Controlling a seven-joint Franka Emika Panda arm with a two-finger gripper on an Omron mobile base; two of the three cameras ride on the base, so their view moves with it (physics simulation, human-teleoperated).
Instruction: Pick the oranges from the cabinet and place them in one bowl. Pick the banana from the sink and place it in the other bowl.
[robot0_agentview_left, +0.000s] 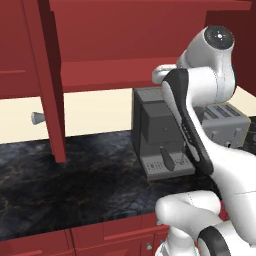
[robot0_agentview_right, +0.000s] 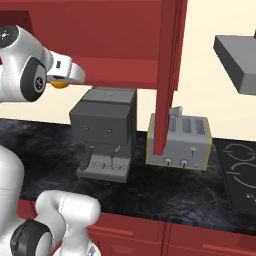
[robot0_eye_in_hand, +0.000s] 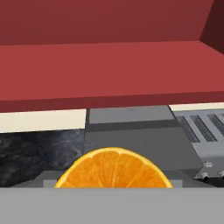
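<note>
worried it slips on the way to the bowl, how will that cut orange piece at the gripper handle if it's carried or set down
The bright orange cut orange piece shows a flat, segmented face, so set on that face it would probably stay put. Its curved rind could rock or roll. It looks small and likely light, and the wet-looking pulp may be slippery.

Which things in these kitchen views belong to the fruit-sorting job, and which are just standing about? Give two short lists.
Part of the job:
- orange, close in front of the hand camera
- cabinet, its red shelf
- pincer

Just standing about:
- coffee machine
- toaster
- stovetop
- counter
</note>
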